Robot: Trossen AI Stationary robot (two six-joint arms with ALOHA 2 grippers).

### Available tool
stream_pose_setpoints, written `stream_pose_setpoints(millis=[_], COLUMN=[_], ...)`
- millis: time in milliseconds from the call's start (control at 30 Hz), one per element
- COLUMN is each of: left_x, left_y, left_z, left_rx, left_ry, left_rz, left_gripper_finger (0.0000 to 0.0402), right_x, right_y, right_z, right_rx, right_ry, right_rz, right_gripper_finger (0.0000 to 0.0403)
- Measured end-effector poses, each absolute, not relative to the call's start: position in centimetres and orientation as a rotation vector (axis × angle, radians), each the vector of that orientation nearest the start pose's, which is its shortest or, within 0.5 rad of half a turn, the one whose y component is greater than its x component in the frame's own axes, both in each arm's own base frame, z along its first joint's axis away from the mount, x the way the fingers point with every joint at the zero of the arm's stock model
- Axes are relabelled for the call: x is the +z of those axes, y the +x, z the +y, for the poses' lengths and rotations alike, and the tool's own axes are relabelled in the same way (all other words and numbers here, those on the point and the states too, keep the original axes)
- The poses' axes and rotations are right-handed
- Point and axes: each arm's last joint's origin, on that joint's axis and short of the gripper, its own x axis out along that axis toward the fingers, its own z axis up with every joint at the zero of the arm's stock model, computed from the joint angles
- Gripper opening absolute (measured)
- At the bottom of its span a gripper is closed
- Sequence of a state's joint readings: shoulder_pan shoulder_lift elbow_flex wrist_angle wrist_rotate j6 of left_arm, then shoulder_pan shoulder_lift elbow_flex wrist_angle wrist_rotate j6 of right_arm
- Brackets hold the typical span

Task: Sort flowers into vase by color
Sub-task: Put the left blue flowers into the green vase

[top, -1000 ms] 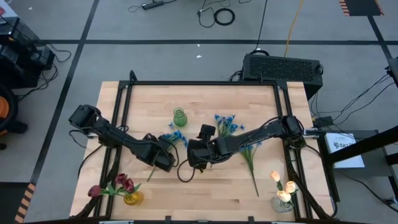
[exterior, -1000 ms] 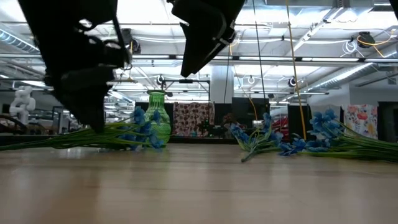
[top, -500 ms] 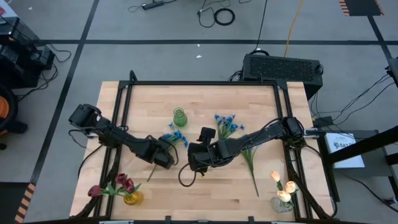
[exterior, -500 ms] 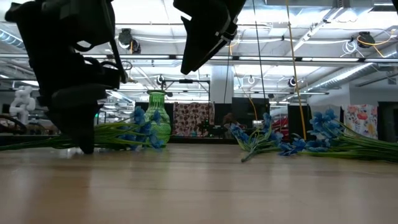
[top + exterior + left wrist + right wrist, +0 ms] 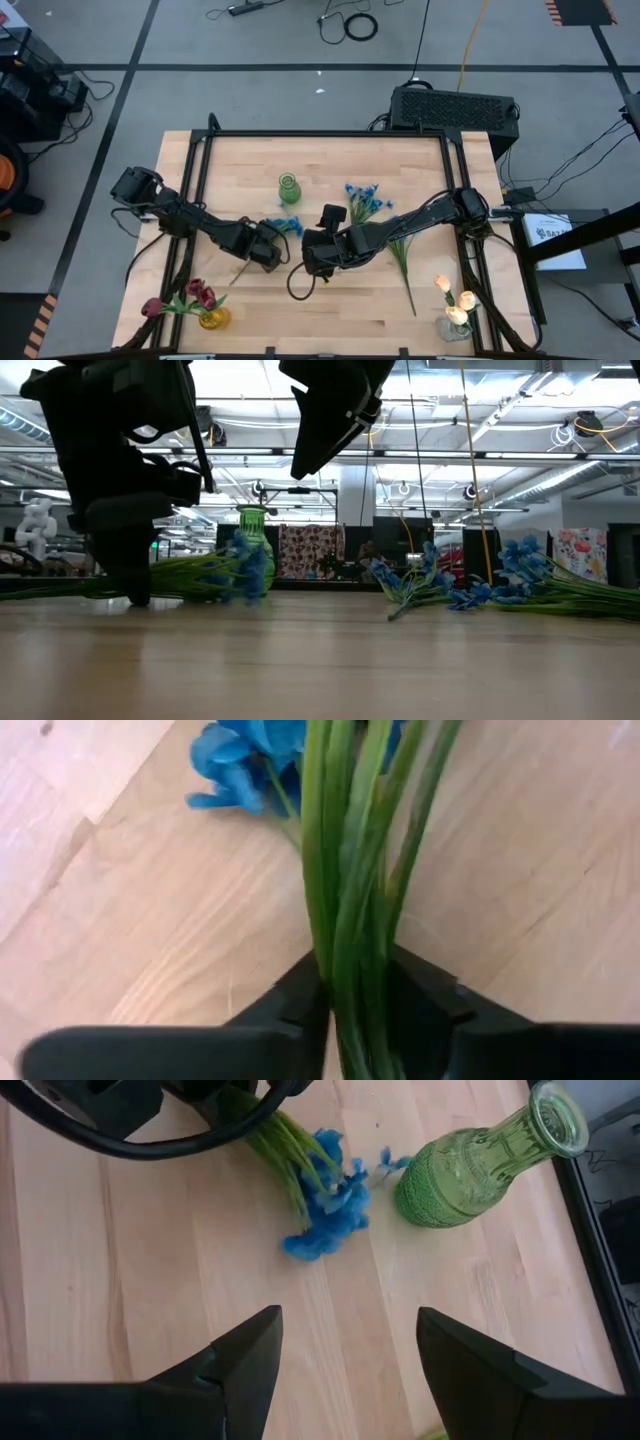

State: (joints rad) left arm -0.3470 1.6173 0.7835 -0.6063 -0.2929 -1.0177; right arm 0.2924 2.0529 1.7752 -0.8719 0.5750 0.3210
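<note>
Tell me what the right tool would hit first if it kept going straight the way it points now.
Likely the blue flowers that the left tool grips by the stems; they lie straight ahead of the open right tool. The green vase stands off to one side. Depth is hard to judge.

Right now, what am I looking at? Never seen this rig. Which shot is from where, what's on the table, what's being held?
Two dark robot arms work at a wooden table. One shot looks straight down, one sits at table height, and one camera rides on each wrist.

The left claw is pinched on the green stems of a blue flower bunch beside the green vase. The right claw hangs open above the table, holding nothing.

More blue flowers lie further right. At the near corners, one vase holds dark red tulips and another holds cream-yellow tulips.
</note>
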Motion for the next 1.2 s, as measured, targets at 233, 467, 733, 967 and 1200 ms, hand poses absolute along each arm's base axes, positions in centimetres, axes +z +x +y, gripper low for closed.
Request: stream_pose_setpoints(millis=[233, 467, 733, 967, 1200], left_x=[13.7, 16.6, 24.1, 30.8, 35.4], left_y=[24.6, 25.0, 23.4, 19.9, 18.3], left_z=[-8.0, -8.9, -9.4, -8.4, -7.5], left_rx=[0.567, 0.446, 0.278, 0.27, 0.335], left_ry=[-0.368, -0.388, -0.403, -0.325, -0.107], left_rz=[1.235, 1.179, 0.926, 0.579, 0.224], left_gripper_finger=[0.0017, 0.002, 0.0022, 0.0023, 0.0024], right_x=[24.4, 24.4, 27.2, 29.3, 29.5], right_y=[41.9, 41.7, 39.0, 38.7, 38.9], right_z=[11.0, 10.9, 11.2, 10.7, 10.1], right_rx=[-0.41, -0.414, -0.521, -0.521, -0.521], right_ry=[-0.193, -0.219, -0.34, -0.386, -0.4], right_rz=[0.981, 0.999, 0.988, 0.908, 0.909], right_gripper_finger=[0.0224, 0.0224, 0.0224, 0.0224, 0.0224])
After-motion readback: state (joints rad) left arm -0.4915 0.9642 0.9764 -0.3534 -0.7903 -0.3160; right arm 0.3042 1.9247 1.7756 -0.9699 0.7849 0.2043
